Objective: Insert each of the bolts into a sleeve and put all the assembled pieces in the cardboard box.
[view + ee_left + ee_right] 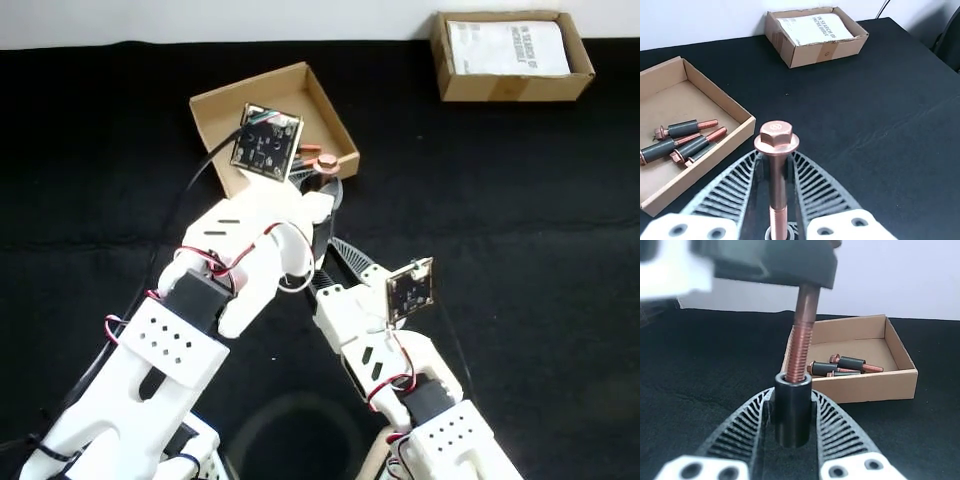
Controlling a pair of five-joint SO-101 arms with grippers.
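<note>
Closest to us is the right gripper (792,396). Its two fingers squeeze a black sleeve (792,415) and hold it standing up with the hole on top. That way the hole is open for something to go in.

The left gripper (775,159) is pinched on a copper bolt (775,182), on the smooth part just under the head. It holds the bolt above the sleeve with the screw end pointing down, so the two line up. The tip of the bolt is just inside the top of the sleeve. Most of the bolt is out, so I think the pushing-in step has only begun.

Both grippers meet over the black table (520,250), just beside a near corner of the cardboard box (715,95). Being so near the box should make the trip short once this piece is done. A few finished pieces (682,128) lie close together on the box floor. Each is a bolt inside a sleeve. A second box (510,88) with printed paper in it sits well apart, at the far edge of the table.

Next, the bolt needs to go straight down. If it tilts, it could jam on the rim of the sleeve.
</note>
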